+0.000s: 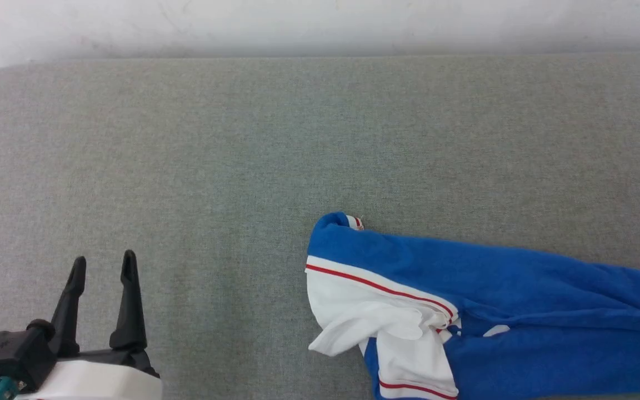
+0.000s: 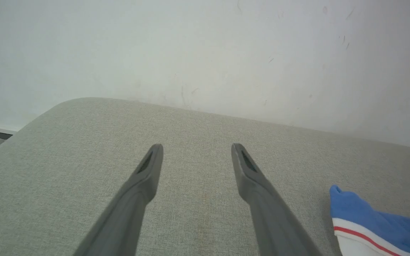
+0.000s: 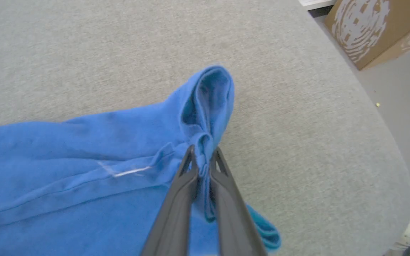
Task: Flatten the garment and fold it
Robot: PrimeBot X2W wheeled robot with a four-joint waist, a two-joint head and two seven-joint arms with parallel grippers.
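At the lower left of the head view the left gripper (image 1: 104, 257) is seen with its two dark fingers spread wide apart, and nothing is held between them; it is placed over the bare grey padded table (image 1: 242, 139), well apart from the cloth. Behind the table a pale wall (image 1: 298, 22) is seen. To the right, the garment (image 1: 492, 278) is laid on the near part of the table in a long, bunched shape: its white sleeve end (image 1: 353, 311) with a red stripe is turned to the left, and the blue body is stretched to the right edge of the view. In the right wrist view the right gripper (image 3: 204, 151) is closed on a fold of the blue cloth, which is pinched between both fingers and stands up above their tips, near the rounded end of the table. Further right, a brown cardboard box (image 3: 376, 25) is placed on the floor (image 3: 404, 89)
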